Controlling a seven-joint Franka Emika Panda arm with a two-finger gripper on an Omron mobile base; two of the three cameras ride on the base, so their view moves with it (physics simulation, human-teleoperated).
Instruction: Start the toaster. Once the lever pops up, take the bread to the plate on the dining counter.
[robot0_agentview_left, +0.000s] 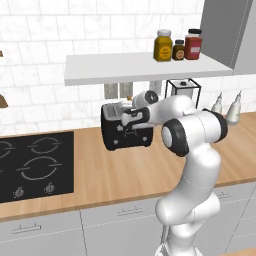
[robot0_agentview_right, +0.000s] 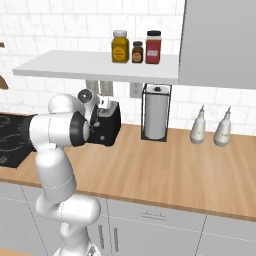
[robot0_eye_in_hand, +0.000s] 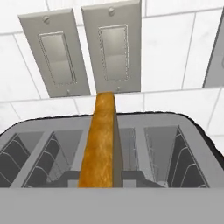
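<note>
The black toaster (robot0_agentview_left: 125, 136) stands at the back of the wood counter, also seen past the arm as the toaster (robot0_agentview_right: 109, 127). My gripper (robot0_agentview_left: 124, 114) reaches over its top from the right. In the hand view the bread (robot0_eye_in_hand: 101, 144) stands edge-on, golden-orange, rising out of the silver slots of the toaster (robot0_eye_in_hand: 175, 148) and running down to where my fingers meet, so the gripper is shut on the bread. The lever on the toaster's front is too small to make out. The plate and the dining counter are out of view.
A black stove (robot0_agentview_left: 30, 165) lies left of the toaster. A white shelf (robot0_agentview_left: 125, 67) with jars (robot0_agentview_left: 178, 46) hangs low overhead. A paper towel holder (robot0_agentview_right: 156, 112) and two bottles (robot0_agentview_right: 200, 127) stand to the right. Wall switches (robot0_eye_in_hand: 111, 48) sit behind the toaster.
</note>
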